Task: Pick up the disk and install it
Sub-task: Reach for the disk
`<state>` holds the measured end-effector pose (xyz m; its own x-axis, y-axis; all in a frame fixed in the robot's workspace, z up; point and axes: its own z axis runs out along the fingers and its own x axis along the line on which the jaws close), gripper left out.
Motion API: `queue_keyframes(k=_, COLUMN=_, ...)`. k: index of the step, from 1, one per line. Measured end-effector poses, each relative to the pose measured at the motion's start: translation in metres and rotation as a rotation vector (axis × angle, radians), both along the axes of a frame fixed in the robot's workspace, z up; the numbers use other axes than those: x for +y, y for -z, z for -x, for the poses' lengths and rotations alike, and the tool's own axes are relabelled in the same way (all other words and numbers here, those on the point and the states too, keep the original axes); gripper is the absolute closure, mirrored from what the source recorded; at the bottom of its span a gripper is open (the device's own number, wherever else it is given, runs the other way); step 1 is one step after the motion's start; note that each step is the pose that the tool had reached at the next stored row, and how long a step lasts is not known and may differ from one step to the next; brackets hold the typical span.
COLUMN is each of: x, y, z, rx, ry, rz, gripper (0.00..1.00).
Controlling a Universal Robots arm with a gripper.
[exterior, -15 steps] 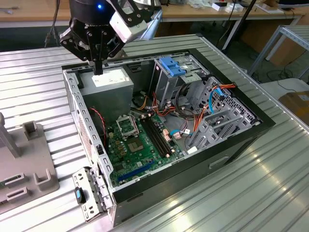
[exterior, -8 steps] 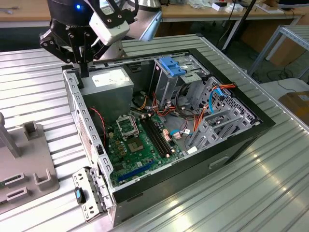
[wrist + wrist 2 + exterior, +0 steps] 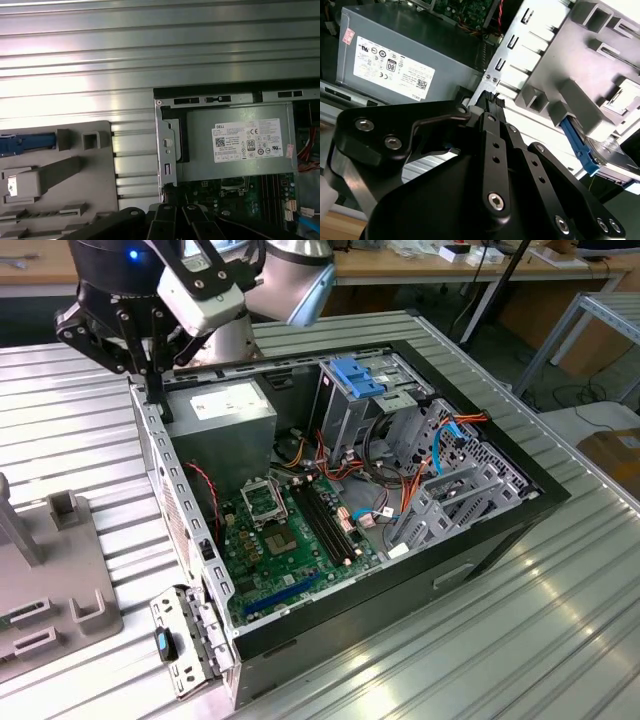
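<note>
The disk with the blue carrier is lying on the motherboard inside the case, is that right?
No. The disk is not on the motherboard; it sits in the grey holder outside the case, on the ribbed table, as the first wrist view shows.

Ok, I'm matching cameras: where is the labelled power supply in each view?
Exterior view: the power supply fills the case's far corner, toward the exterior view's left.
First wrist view: power supply between the case wall and the motherboard.
Second wrist view: power supply across the case rail from the grey fixture.
Shared landmark: the grey fixture beside the case.
</note>
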<state>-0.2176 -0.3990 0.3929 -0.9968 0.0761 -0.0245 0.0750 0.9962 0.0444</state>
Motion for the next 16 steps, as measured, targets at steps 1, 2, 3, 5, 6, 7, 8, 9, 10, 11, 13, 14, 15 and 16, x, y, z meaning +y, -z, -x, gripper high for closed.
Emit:
queue_keyframes(k=1, x=0.0, y=0.0001, z=0.0062, rx=0.0, ry=0.0, rz=0.0, gripper=0.89)
queue_keyframes(k=2, x=0.0, y=0.0002, z=0.0121, rx=0.0, ry=0.0, rz=0.0, gripper=0.89)
queue_keyframes(k=3, x=0.0, y=0.0002, z=0.0149, rx=0.0, ry=0.0, rz=0.0, gripper=0.89)
queue_keyframes(k=5, x=0.0, y=0.0003, z=0.0207, rx=0.0, ry=0.0, rz=0.0, gripper=0.89)
queue_keyframes(k=6, x=0.0, y=0.0003, z=0.0239, rx=0.0, ry=0.0, rz=0.0, gripper=0.89)
queue_keyframes(k=7, x=0.0, y=0.0004, z=0.0289, rx=0.0, ry=0.0, rz=0.0, gripper=0.89)
queue_keyframes(k=8, x=0.0, y=0.0004, z=0.0318, rx=0.0, ry=0.0, rz=0.0, gripper=0.89)
queue_keyframes(k=9, x=0.0, y=0.0005, z=0.0341, rx=0.0, ry=0.0, rz=0.0, gripper=0.89)
queue_keyframes(k=10, x=0.0, y=0.0005, z=0.0368, rx=0.0, ry=0.0, rz=0.0, gripper=0.89)
queue_keyframes(k=11, x=0.0, y=0.0005, z=0.0393, rx=0.0, ry=0.0, rz=0.0, gripper=0.89)
queue_keyframes(k=13, x=0.0, y=0.0006, z=0.0447, rx=0.0, ry=0.0, rz=0.0, gripper=0.89)
queue_keyframes(k=14, x=0.0, y=0.0006, z=0.0472, rx=0.0, ry=0.0, rz=0.0, gripper=0.89)
queue_keyframes(k=15, x=0.0, y=0.0006, z=0.0501, rx=0.0, ry=0.0, rz=0.0, gripper=0.89)
queue_keyframes(k=16, x=0.0, y=0.0007, z=0.0537, rx=0.0, ry=0.0, rz=0.0, gripper=0.89)
